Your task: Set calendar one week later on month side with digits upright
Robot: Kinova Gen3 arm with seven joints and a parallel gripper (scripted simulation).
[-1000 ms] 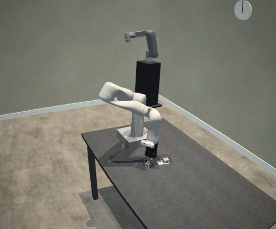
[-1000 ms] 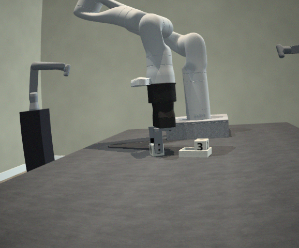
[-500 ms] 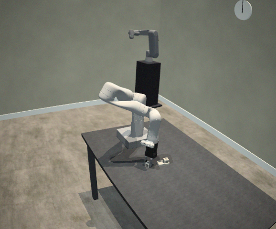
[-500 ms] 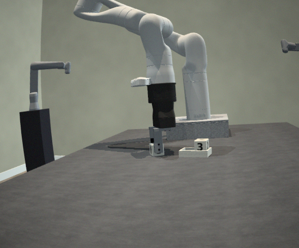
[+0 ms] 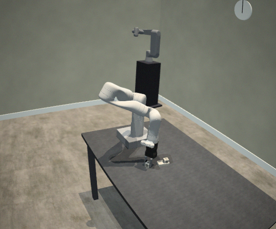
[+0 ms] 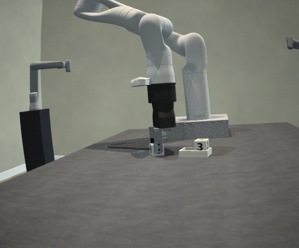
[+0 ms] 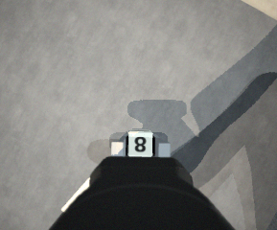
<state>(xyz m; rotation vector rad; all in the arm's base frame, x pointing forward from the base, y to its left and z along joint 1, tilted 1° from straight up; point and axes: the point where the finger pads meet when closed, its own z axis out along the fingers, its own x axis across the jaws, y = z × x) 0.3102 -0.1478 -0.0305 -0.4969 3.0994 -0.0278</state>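
The table (image 6: 224, 186) looks matt and faintly mottled, the arm (image 6: 158, 40) smooth white plastic, the floor (image 5: 34, 160) worn wood-like.
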